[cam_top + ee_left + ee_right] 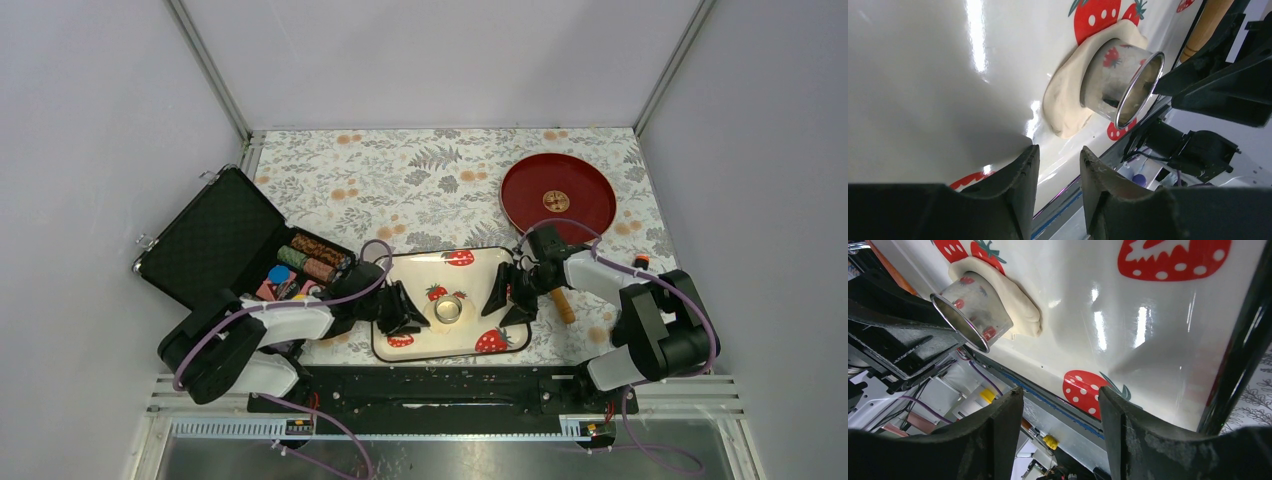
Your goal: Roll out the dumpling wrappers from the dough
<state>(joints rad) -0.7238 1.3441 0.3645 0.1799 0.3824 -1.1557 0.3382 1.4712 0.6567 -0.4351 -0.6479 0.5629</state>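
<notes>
The dough point(1066, 102) is a flattened pale-cream sheet on the strawberry tray point(482, 280). A small metal ring cutter point(447, 309) stands on it, rim up. It also shows in the left wrist view point(1120, 82) and in the right wrist view point(970, 310), where the dough point(1020, 307) sticks out from under it. No separate round wrapper shows. My left gripper point(408, 314) is open and empty just left of the cutter. My right gripper point(506, 296) is open and empty just right of it. The left gripper point(1058, 156) and the right gripper point(1060, 399) each hold nothing.
A tan wooden roller point(562, 303) lies off the tray's right edge under my right arm. A red plate point(557, 195) with a gold emblem sits at the back right. An open black case point(215, 245) with chips stands at the left.
</notes>
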